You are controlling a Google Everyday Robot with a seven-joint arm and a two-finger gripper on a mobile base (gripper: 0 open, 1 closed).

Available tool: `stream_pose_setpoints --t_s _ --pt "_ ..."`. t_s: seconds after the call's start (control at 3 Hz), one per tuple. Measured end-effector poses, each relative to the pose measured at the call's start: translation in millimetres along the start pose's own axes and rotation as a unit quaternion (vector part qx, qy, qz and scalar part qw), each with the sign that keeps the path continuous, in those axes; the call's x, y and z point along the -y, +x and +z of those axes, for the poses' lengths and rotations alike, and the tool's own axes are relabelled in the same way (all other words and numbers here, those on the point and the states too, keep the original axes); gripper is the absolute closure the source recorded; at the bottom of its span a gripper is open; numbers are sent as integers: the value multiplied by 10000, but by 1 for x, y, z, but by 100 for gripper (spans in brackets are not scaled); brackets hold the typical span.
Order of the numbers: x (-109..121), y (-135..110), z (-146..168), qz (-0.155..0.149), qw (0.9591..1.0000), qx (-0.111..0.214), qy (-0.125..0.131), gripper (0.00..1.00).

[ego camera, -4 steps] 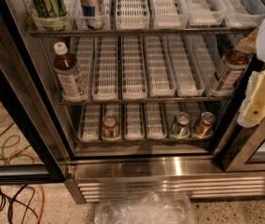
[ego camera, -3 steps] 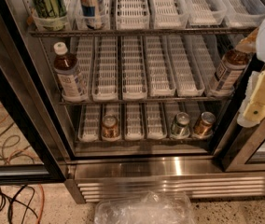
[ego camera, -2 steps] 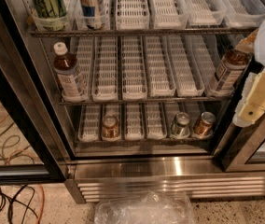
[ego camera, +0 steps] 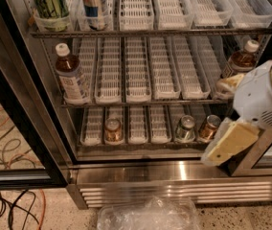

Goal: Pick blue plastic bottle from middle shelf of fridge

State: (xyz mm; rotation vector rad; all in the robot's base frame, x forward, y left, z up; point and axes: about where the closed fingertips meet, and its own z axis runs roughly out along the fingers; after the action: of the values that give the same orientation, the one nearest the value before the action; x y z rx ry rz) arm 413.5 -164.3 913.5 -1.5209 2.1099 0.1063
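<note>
The fridge [ego camera: 174, 174] stands open in front of me. The blue plastic bottle [ego camera: 73, 78], with brown drink, a white cap and a pale label, stands upright in the leftmost lane of the middle shelf [ego camera: 138, 75]. A second similar bottle [ego camera: 241, 59] stands at the shelf's right end, partly hidden by my arm. My gripper [ego camera: 213, 122] is at the right, in front of the right ends of the middle and lower shelves and far from the left bottle. Its cream fingers [ego camera: 232, 143] are apart and hold nothing.
Gold cans [ego camera: 113, 128] [ego camera: 208, 127] and a silver can [ego camera: 186, 127] stand on the bottom shelf. A green-labelled bottle [ego camera: 50, 1] is on the top shelf. The black door frame [ego camera: 26, 109] is at the left, cables [ego camera: 4, 143] and a clear plastic bag [ego camera: 148, 214] lie on the floor.
My gripper has moved down and to the left, from beside the right bottle to in front of the lower shelf's right end. Nothing in the fridge has moved.
</note>
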Motion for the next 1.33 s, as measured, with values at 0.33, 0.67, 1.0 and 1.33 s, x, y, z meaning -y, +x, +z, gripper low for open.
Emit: stream_pose_setpoints --t_s 0.33,0.67,1.0,1.33 --pt "1 -14 9 85 9991 401 114 0" --pt "1 -14 9 85 9991 401 114 0" --pt "0 -20 22 285 9969 694 247 0" --pt "-26 -37 60 575 9901 1253 279 0"
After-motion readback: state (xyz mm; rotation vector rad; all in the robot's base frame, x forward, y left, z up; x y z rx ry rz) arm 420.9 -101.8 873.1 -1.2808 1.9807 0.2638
